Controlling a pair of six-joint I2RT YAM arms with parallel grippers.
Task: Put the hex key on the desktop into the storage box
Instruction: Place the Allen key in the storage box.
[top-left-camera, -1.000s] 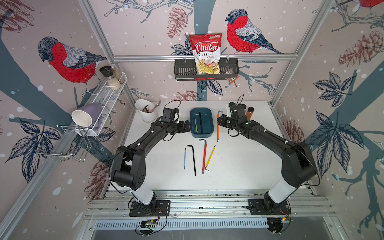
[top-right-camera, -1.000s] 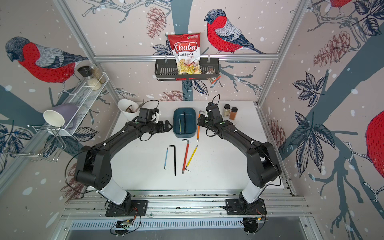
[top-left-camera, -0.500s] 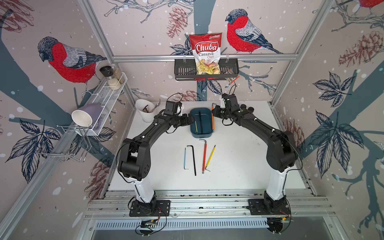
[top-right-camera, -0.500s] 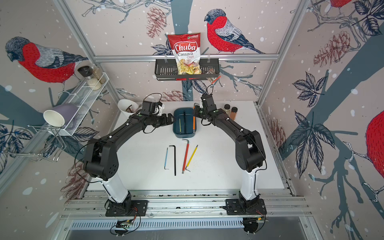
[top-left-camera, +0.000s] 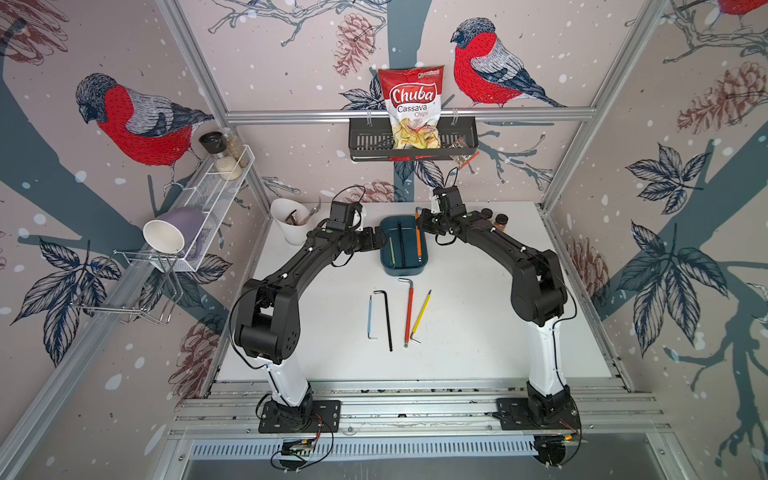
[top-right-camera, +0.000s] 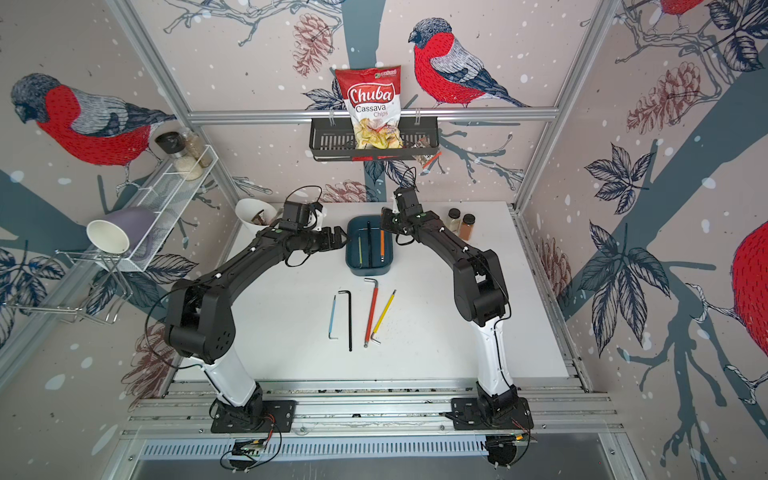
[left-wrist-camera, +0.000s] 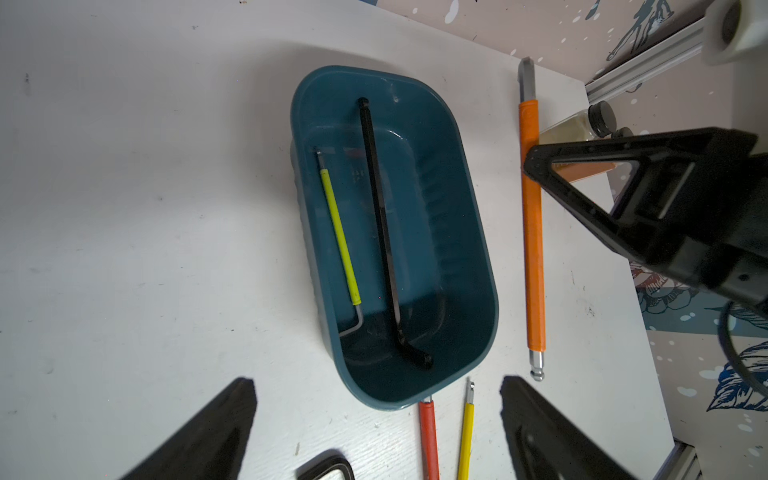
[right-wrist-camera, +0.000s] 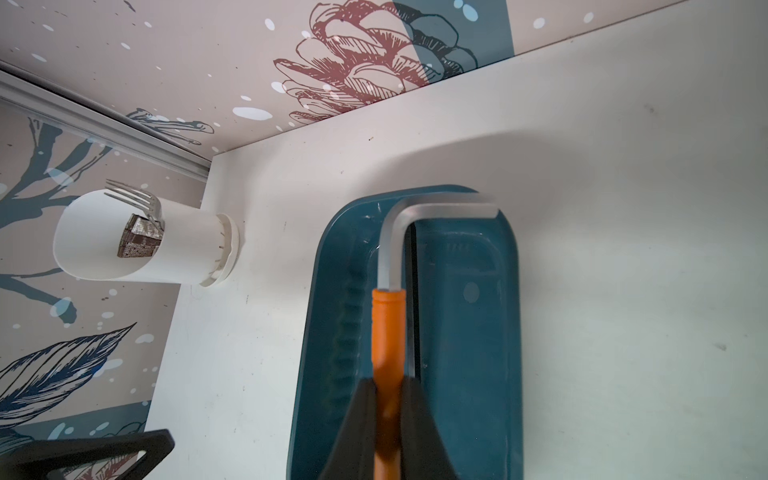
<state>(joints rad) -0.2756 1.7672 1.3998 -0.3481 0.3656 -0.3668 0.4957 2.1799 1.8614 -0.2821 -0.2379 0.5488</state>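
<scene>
orange key (top-left-camera: 418, 239) hung over the 3 o'clock half of the box (top-left-camera: 401, 270) in both top views. it was pinched near its bent end by the right gripper (right-wrist-camera: 388, 399), fingers (right-wrist-camera: 353, 428) almost closed on the orange sleeve. height above the box: could not tell. left gripper (top-left-camera: 374, 242) sat just beside the box's 9 o'clock wall, fingers (left-wrist-camera: 199, 436) spread wide, nothing between them.

risks, judged:
- key looked about as long as the box, and its bent end sat over the 12 o'clock rim in the right wrist view. released there, it could catch the rim and tip onto the desktop (top-left-camera: 478, 332).
- grip was off-centre, long end free toward 6 o'clock; the sleeve could pivot in the pads.
- boxed black key (left-wrist-camera: 382, 224) and green key (left-wrist-camera: 338, 232) lay inside; a drop onto them might bounce.
- left gripper was near enough to nudge the box.

surface: matte white, flat, lightly scuffed. at 6 o'clock of the box lay the blue key (top-left-camera: 369, 318), loose black key (top-left-camera: 386, 320), red key (top-left-camera: 408, 311) and yellow key (top-left-camera: 420, 316).

room: bird wallpaper, aluminium rails. cup (top-left-camera: 291, 220) at 11 o'clock, jars (top-right-camera: 454, 220) at 1 o'clock, basket (top-left-camera: 370, 143) on the 12 o'clock wall, shelf (top-left-camera: 212, 195) on the 9 o'clock wall.
</scene>
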